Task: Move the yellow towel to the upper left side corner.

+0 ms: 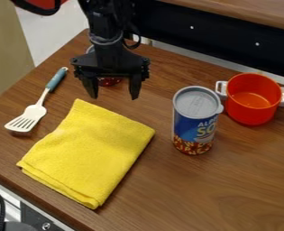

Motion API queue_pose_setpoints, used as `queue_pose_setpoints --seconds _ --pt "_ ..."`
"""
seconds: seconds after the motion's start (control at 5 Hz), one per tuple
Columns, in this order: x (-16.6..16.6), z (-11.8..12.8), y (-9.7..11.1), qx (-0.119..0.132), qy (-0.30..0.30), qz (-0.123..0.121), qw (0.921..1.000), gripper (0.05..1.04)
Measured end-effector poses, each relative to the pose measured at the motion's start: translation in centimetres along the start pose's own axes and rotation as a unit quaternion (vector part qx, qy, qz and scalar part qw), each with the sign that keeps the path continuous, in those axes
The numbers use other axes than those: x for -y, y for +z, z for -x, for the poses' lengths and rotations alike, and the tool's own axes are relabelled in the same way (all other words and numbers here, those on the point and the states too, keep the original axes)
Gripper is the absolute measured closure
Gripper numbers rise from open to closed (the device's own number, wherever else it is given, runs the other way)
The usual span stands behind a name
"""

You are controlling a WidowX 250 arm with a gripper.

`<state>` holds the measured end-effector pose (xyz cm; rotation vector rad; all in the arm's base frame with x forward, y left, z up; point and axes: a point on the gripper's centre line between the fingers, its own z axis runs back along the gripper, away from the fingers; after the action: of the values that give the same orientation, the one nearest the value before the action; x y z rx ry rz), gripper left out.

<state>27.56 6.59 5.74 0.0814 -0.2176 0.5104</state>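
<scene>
Camera view, slanting down over a brown wood-grain table. Yellow towel lying flat, folded into a rough four-sided pad, left of centre and mostly in the lower half. Stacked layers visible along the lower left edge; one corner pointing up toward the black gripper, another down toward the near table edge. Well apart from the table's far corner, up behind the arm.

Arm coming in from the top edge. Gripper hanging just beyond the towel's upper corner, with fingers spread wide and pointing down, nothing between them. Apart from the cloth, by the look of it.

Left of the towel, near the table's left edge: slotted spatula, white head toward the viewer, blue-grey handle angled up and away. Not touching the towel.

Right of the towel: upright can, grey lid, blue label, red-brown pattern round the bottom. Beyond and to the right of that, orange-red pot, open top, pale handles at both sides. Close to the can; contact hard to judge.

Behind the gripper, something red, probably rounded, mostly hidden and too covered to name.
</scene>
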Motion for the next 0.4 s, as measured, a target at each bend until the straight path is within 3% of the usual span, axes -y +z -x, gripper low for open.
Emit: queue_pose_setpoints --seconds 0.2,0.4 --pt "0.06 0.58 -0.58 -0.012 -0.006 0.002 0.9999 0.085" --pt "-0.71 1.16 -1.18 -0.004 -0.077 0.052 0.9957 0.085"
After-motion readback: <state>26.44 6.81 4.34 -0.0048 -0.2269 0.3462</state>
